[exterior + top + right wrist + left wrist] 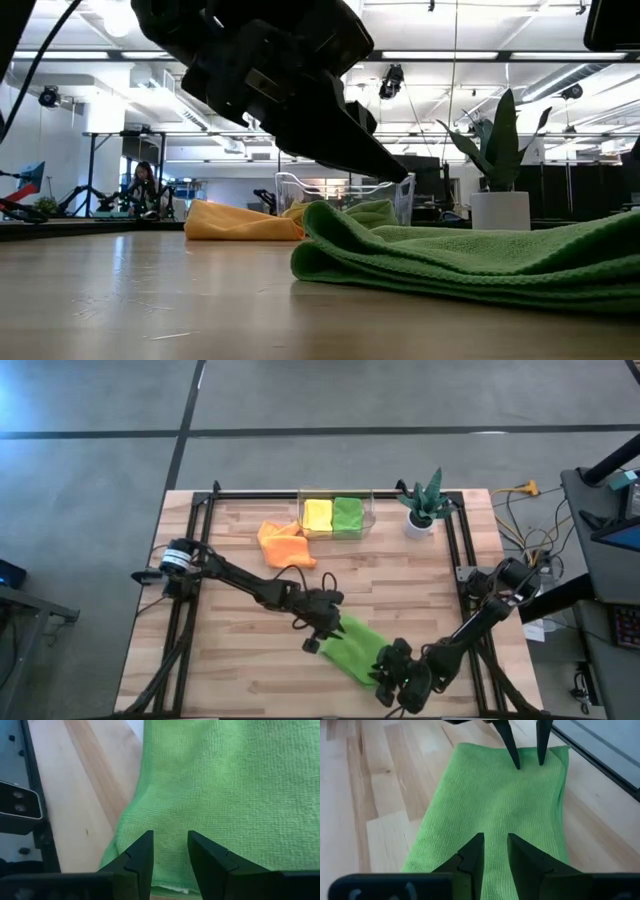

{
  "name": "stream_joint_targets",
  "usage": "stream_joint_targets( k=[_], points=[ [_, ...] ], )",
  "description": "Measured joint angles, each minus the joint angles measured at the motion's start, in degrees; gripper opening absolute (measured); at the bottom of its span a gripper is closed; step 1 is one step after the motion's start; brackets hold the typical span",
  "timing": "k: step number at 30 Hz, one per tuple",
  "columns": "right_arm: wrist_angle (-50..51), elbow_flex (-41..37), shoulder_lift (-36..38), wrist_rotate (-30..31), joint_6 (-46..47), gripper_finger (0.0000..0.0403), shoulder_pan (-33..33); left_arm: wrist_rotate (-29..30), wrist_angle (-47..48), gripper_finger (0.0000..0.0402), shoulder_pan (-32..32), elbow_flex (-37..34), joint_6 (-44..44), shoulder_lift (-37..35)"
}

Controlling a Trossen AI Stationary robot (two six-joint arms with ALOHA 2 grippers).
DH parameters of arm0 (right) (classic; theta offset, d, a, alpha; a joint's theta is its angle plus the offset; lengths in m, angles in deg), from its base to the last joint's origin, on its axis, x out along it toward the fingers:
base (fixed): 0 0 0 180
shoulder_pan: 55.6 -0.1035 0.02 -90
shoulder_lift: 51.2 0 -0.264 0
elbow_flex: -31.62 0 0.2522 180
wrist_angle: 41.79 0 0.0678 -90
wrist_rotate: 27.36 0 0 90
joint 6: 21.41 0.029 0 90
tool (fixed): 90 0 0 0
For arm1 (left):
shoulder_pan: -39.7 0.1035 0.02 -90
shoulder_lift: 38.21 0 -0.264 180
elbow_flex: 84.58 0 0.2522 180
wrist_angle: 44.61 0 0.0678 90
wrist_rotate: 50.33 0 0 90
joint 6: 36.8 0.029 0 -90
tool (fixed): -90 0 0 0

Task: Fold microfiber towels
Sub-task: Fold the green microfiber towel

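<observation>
A: Lime green towel (358, 648)?
B: Folded strip, lower centre of the high view, on the table (240, 660). Left gripper (318, 640) at its upper-left end, right gripper (392, 678) at its lower-right end.
A: Fingers?
B: Both pairs slightly parted over the cloth, pinching nothing.
A: Others?
B: Orange towel (284, 544) upper centre; yellow towel (317, 515) and second green towel (348, 514) in the clear bin (371, 510); plant (424, 503) right of it.

Bright, even light falls from ceiling strips (250, 62) in the low view. The table (250, 660) shows soft shadows. The near gripper (300, 90) is a dark, blurred silhouette against that glare.
</observation>
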Motion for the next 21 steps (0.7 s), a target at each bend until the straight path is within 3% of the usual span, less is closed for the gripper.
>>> stream_joint_targets(
  k=[5, 15, 19, 21],
  points=[
    [-0.17, 0.94, 0.32, -0.56, 0.32, 0.0118, 0.0, -0.28, 0.01, 0.0093, -0.45, 0.02, 0.0, 0.17],
    [9.54, 6.12, 3.6, -0.94, -8.15, 0.0118, 0.43, -0.04, 0.36, 0.0207, -1.22, 0.0, -0.04, 0.96],
    [10.72, 7.6, 3.87, -0.79, -16.15, 0.0118, 0.6, -0.02, 0.32, 0.0226, -1.25, 0.02, -0.15, 1.26],
    [12.79, 8.4, 3.89, -0.33, -13.24, 0.0118, 0.95, -0.01, 0.29, 0.0228, -1.25, 0.02, -0.16, 1.27]
  ],
)
